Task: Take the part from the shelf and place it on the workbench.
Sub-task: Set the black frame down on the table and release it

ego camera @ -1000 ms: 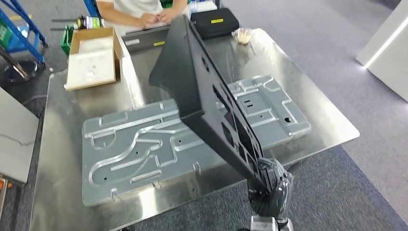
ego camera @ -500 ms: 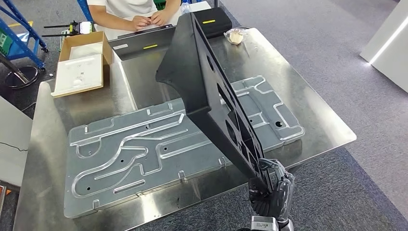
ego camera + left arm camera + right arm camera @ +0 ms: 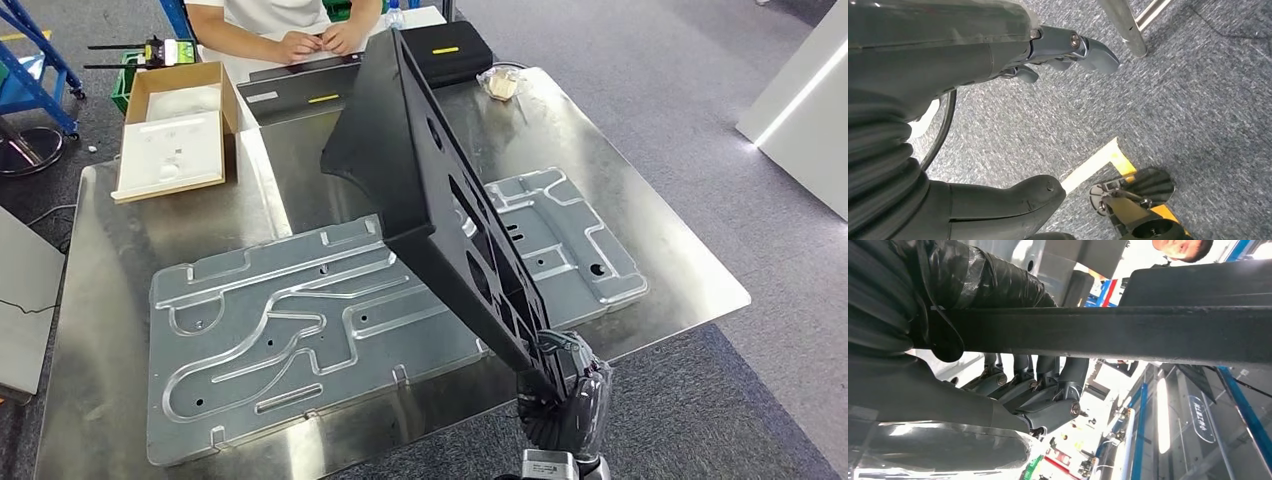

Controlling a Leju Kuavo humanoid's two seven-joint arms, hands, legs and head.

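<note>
Far left on the steel counter (image 3: pixel 100 250): an open cardboard box (image 3: pixel 178 128) with a white insert, well apart from the job. Best left untouched.

Left robot hand (image 3: pixel 998 125): hanging over grey carpet, thumb and fingers apart, nothing between them. Spare, and possibly useful for steadying later.

Across the middle of the counter: a large ribbed aluminium plate (image 3: pixel 300 320), covering most of the free surface. Likely landing spot for the load, or just beside it; cannot tell which is intended.

Above that plate: the black part (image 3: pixel 420 190), a long flat panel with cut-outs, held steeply tilted, top edge reaching toward the far side, lower corner down at the near edge. Not yet touching the counter.

Behind, at the far edge: a person's hands (image 3: pixel 318 40) resting near a dark metal bracket (image 3: pixel 300 88) and a black case (image 3: pixel 450 48). Worth keeping the tall top edge from swinging that way.

Lower right: right robot hand (image 3: pixel 565 395), clamped on the part's bottom corner, fingers (image 3: pixel 1043 390) wrapped under the panel's edge in the wrist view.

For a good set-down: lower slowly, since a one-corner grip on so long a panel probably gives much leverage and risk of twisting. Bring the low edge down first, then lay the panel flat away from the person, easing the grip only once the weight rests fully on the surface. Sliding on ribbed metal seems likely to scrape, so straight down rather than dragged.
</note>
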